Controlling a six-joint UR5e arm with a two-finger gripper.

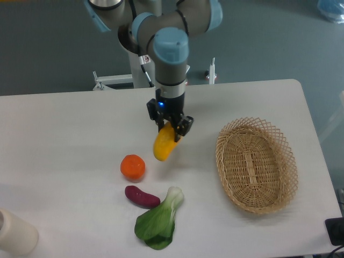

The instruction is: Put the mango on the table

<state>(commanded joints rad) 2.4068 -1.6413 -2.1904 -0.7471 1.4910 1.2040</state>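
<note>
The mango (163, 146) is a yellow elongated fruit with an orange tinge, hanging tilted from my gripper (170, 129). The gripper is shut on the mango's upper end and holds it above the white table (64, 123), near the table's middle. The mango's lower end points down-left, toward the round orange fruit (133, 167). Whether the mango's tip touches the tabletop I cannot tell.
An oval wicker basket (257, 164) sits to the right. The orange fruit, a purple oblong vegetable (141, 196) and a green leafy bok choy (159, 219) lie in front of the gripper. A white cylinder (15, 232) stands at the front left corner.
</note>
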